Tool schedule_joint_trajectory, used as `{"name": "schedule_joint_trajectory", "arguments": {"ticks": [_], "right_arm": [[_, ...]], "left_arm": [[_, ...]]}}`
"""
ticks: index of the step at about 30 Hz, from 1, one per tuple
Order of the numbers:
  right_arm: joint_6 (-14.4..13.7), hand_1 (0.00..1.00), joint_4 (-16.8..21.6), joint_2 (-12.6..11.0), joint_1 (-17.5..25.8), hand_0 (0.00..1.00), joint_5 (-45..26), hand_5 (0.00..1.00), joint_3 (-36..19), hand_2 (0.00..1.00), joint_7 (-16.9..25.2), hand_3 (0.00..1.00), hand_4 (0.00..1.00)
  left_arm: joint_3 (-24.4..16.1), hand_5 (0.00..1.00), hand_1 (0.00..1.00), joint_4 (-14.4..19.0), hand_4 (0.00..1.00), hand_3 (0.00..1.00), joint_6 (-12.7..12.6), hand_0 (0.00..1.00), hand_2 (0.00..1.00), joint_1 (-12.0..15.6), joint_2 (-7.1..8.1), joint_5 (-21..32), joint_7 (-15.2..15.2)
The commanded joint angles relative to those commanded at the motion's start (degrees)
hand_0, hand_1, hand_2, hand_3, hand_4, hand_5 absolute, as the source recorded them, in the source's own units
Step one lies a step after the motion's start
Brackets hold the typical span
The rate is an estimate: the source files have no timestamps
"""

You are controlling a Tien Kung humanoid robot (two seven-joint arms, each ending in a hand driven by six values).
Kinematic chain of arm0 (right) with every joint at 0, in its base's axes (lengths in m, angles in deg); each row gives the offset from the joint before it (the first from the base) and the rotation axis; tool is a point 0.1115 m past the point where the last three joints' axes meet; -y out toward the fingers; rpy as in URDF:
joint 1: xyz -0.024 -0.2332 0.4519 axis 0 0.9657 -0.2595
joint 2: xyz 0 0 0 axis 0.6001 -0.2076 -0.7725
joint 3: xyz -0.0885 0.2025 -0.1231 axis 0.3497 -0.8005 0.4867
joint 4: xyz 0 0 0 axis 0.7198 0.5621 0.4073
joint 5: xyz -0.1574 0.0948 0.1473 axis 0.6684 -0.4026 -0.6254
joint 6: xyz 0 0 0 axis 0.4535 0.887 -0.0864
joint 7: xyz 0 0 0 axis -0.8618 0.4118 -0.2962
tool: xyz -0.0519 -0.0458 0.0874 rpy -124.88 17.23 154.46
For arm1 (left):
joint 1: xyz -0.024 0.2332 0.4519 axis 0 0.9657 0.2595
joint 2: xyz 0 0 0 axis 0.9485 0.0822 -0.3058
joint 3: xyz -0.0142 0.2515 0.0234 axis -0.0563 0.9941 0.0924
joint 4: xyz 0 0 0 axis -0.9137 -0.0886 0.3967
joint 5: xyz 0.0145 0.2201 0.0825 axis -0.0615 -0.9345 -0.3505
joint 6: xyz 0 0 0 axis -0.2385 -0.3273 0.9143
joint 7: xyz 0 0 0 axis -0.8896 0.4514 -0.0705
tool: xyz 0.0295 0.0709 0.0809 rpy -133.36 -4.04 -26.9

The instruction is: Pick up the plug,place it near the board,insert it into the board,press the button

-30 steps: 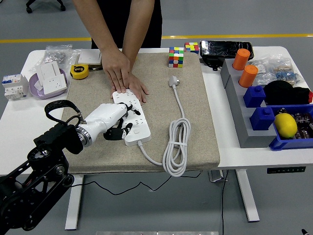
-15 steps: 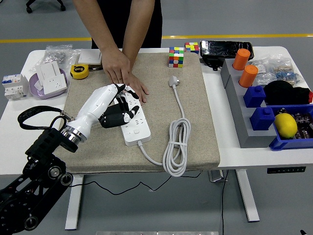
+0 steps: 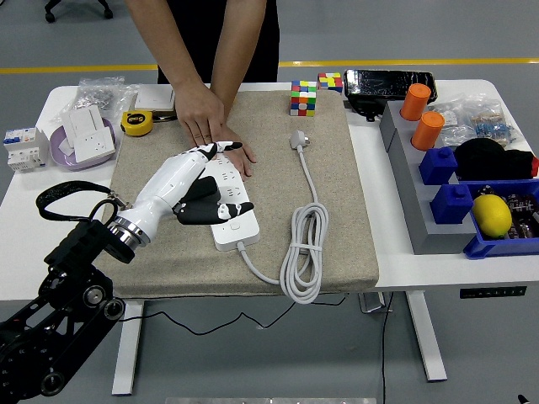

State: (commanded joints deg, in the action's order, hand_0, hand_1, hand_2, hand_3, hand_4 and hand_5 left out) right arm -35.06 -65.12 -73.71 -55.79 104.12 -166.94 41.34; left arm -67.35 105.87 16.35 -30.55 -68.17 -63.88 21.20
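The robot's left hand (image 3: 195,187) lies over the left part of the white power strip (image 3: 229,202) at the frame's centre-left, white back upward, forearm slanting down to the lower left corner. Its dark fingers (image 3: 221,209) are spread loosely across the strip's top, gripping nothing; whether a fingertip presses a button cannot be told. The right hand is out of view.

At the strip's far end, a person's hands (image 3: 206,122) rest crossed, one palm flat on the strip's upper end. The white plug (image 3: 298,139) lies unplugged on the mat, above and to the right of the strip, its cable (image 3: 305,252) running down into a coil at lower centre and back to the strip's near end.

All this sits on a beige mat (image 3: 337,185) covering the white bench (image 3: 396,244). Rubik's cubes (image 3: 303,97) stand at the mat's top edge, a yellow tape measure (image 3: 136,123) at upper left, and blue bins (image 3: 497,227) with a lemon (image 3: 492,215) at right. Grey floor with a yellow line shows beyond.
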Motion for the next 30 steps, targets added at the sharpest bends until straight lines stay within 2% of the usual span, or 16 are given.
{"name": "schedule_joint_trajectory", "arguments": {"ticks": [5, 6, 11, 12, 17, 18, 22, 29, 30], "right_arm": [[0.00, 0.901, 0.00, -0.09, 0.06, 0.939, 0.00, 0.998, 0.12, 0.839, -0.01, 0.874, 0.998], [0.00, 0.898, 0.00, -0.10, 0.07, 0.938, -0.02, 0.998, 0.15, 0.839, 0.00, 0.872, 0.998], [0.01, 0.898, 0.00, -0.12, 0.01, 0.938, -0.16, 0.998, 0.29, 0.839, 0.04, 0.872, 0.998], [0.00, 0.897, 0.00, -0.12, 0.01, 0.938, -0.15, 0.998, 0.31, 0.839, 0.03, 0.871, 0.998], [-0.04, 0.897, 0.00, -0.21, -0.03, 0.938, -0.26, 0.998, 0.45, 0.839, 0.06, 0.871, 0.998], [-0.06, 0.897, 0.00, -0.22, -0.04, 0.938, -0.26, 0.998, 0.44, 0.839, 0.06, 0.871, 0.998], [-0.08, 0.897, 0.00, -0.20, -0.04, 0.938, -0.18, 0.998, 0.33, 0.839, 0.02, 0.871, 0.998], [-0.13, 0.897, 0.00, -0.10, 0.08, 0.938, -0.18, 0.998, 0.17, 0.839, 0.02, 0.871, 0.998], [-0.13, 0.897, 0.00, -0.09, 0.09, 0.938, -0.16, 0.998, 0.13, 0.839, 0.01, 0.871, 0.998]], "left_arm": [[1.30, 0.327, 0.428, 0.06, 0.867, 0.855, 2.60, 0.449, 0.408, -0.42, 0.41, -3.13, -1.08], [1.52, 0.147, 0.152, 0.09, 0.740, 0.863, 2.92, 0.291, 0.243, -0.45, 0.42, -3.55, -1.25], [2.61, 0.147, 0.152, 0.10, 0.740, 0.863, 5.54, 0.291, 0.243, -0.83, 0.31, -5.98, -2.49], [2.99, 0.045, 0.050, -0.02, 0.593, 0.877, 6.29, 0.202, 0.163, -1.04, 0.36, -6.25, -2.78], [4.31, 0.045, 0.050, -1.15, 0.593, 0.877, 10.22, 0.202, 0.163, -1.88, 0.53, -7.79, -4.41], [4.59, 0.002, 0.029, -1.57, 0.512, 0.868, 11.24, 0.175, 0.149, -2.10, 0.55, -8.03, -4.75], [5.60, 0.002, 0.029, -3.69, 0.512, 0.868, 13.54, 0.175, 0.149, -2.86, 0.51, -8.21, -5.21], [5.91, 0.002, 0.024, -6.20, 0.495, 0.853, 14.93, 0.171, 0.150, -2.96, 0.42, -9.14, -4.94], [5.90, 0.002, 0.023, -6.32, 0.485, 0.799, 15.07, 0.170, 0.152, -2.98, 0.44, -9.22, -5.00]]}}
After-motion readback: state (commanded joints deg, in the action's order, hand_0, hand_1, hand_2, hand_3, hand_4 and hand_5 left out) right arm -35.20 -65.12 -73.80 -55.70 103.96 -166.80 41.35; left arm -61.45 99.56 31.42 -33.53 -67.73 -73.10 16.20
